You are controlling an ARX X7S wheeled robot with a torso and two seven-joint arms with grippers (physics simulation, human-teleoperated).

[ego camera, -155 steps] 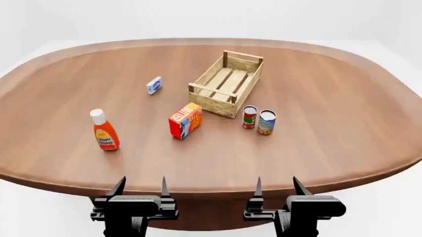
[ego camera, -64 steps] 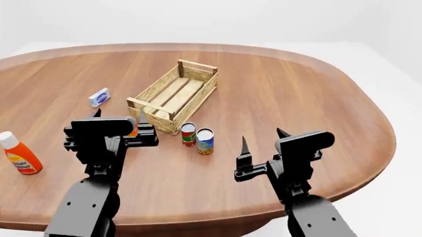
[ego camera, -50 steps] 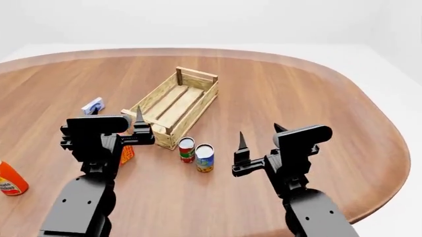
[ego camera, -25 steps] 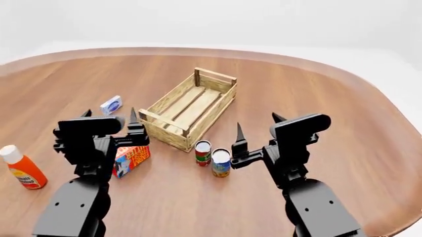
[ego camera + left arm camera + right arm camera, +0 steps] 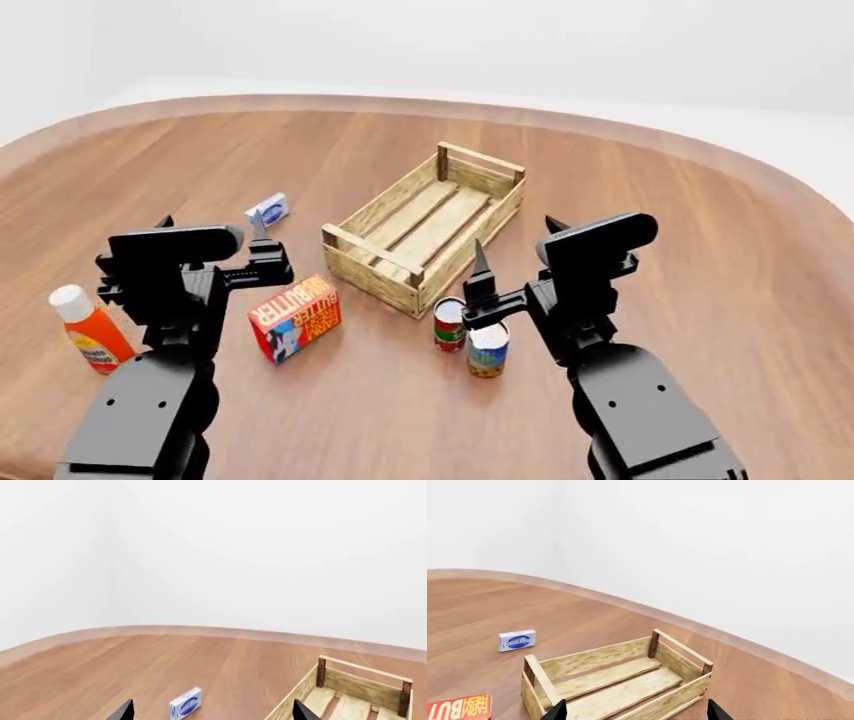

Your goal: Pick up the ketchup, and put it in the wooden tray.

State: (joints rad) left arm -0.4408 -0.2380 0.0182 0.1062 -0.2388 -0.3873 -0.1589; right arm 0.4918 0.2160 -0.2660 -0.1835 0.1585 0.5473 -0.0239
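Observation:
The ketchup (image 5: 88,328), a slim orange-red bottle with a white cap, stands upright on the table at the far left of the head view, left of my left arm. The wooden tray (image 5: 424,227), a pale slatted crate, sits empty at the table's middle; it also shows in the right wrist view (image 5: 617,680) and partly in the left wrist view (image 5: 353,692). My left gripper (image 5: 211,235) is open and empty, raised above the table right of the ketchup. My right gripper (image 5: 514,248) is open and empty, above the tray's near right side.
A red-and-orange butter box (image 5: 295,317) lies between my arms. Two small cans (image 5: 450,323) (image 5: 489,349) stand in front of the tray near my right arm. A small blue-and-white box (image 5: 268,211) lies left of the tray. The brown wooden table (image 5: 694,220) curves off at the right.
The head view has swung left, so the ketchup, tray, box and cans all show further right. Both arms stay raised with open grippers.

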